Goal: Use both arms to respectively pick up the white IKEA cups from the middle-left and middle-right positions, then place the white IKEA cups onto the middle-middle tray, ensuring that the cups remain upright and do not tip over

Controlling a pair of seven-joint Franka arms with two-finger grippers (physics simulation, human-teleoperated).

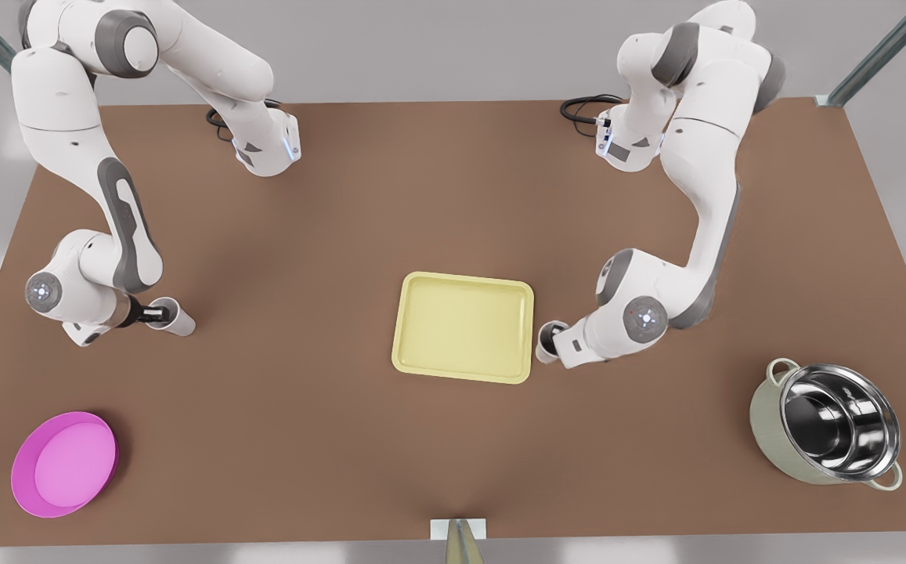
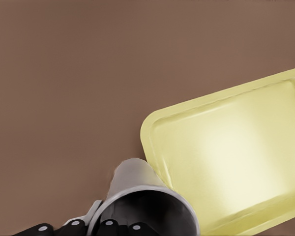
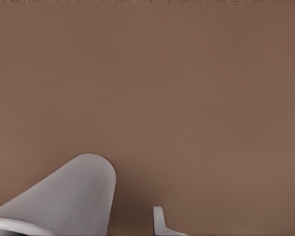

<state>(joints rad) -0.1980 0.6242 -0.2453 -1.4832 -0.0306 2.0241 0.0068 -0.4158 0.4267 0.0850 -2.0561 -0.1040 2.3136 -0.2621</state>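
The pale yellow tray (image 1: pixel 464 327) lies mid-table. At the front view's right, my left gripper (image 1: pixel 558 342) is shut on the rim of one white cup (image 1: pixel 547 343), just off the tray's right edge. In the left wrist view this cup (image 2: pixel 137 189) is held by the black fingers (image 2: pixel 108 226) beside the tray (image 2: pixel 236 147). At the front view's left, my right gripper (image 1: pixel 153 315) is still open at the other white cup (image 1: pixel 176 318), far from the tray. The right wrist view shows that cup's side (image 3: pixel 73 196) over bare table.
A round magenta dish (image 1: pixel 65 464) sits near the front-left corner. A pale green steel-lined pot (image 1: pixel 828 429) stands at the front right. The brown table (image 1: pixel 304 235) stretches open between the left-side cup and the tray.
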